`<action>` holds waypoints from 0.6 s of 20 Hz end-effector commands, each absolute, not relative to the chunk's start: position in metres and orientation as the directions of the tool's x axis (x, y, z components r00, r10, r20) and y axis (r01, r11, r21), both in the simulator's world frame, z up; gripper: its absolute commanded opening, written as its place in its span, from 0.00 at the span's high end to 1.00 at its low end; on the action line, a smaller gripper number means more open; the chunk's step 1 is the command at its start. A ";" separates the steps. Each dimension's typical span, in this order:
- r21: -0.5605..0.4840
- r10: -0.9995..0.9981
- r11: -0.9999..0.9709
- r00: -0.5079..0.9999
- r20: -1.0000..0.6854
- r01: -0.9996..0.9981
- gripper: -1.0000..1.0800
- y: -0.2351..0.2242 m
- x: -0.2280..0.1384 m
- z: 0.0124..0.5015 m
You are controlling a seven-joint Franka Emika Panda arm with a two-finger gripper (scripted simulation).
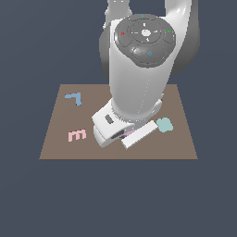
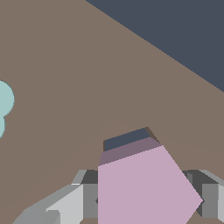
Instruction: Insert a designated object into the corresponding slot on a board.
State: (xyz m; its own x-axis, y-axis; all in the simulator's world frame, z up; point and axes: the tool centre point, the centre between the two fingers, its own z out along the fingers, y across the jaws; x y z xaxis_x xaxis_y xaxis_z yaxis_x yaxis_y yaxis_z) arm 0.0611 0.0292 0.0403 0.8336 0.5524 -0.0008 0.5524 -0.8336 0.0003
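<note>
Block: lilac-pink block [image 2: 146,188], flat, matte, angular, pinched between grey gripper [image 2: 146,199] fingers.
Slot: dark slot [image 2: 127,139] partly visible, seemingly just beneath block.
Board: smooth brown board [image 2: 87,65].
Neighbour: teal lobed piece [image 2: 4,105], apart.

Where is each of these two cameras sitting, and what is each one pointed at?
Exterior view: off the arm, raised, looking down on the brown board; the arm's white body fills the middle, partly hiding the fingers.
Wrist view: on the wrist, close above the board, looking past the hand, whose grey fingers flank the lilac block, with a dark slot just beyond.
Shared: board, teal lobed piece, and a sliver of the lilac block.
</note>
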 end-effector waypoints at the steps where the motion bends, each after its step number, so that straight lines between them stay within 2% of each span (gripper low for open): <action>1: 0.001 0.550 -0.835 0.835 -0.001 0.550 1.00 0.030 0.065 0.041; 12: 0.001 0.550 -0.835 0.835 0.000 0.550 1.00 0.031 0.066 0.031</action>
State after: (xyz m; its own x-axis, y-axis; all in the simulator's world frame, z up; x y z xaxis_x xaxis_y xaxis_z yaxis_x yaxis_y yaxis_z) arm 0.0655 0.0309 0.0320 0.8353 0.5497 -0.0011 0.5497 -0.8353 0.0000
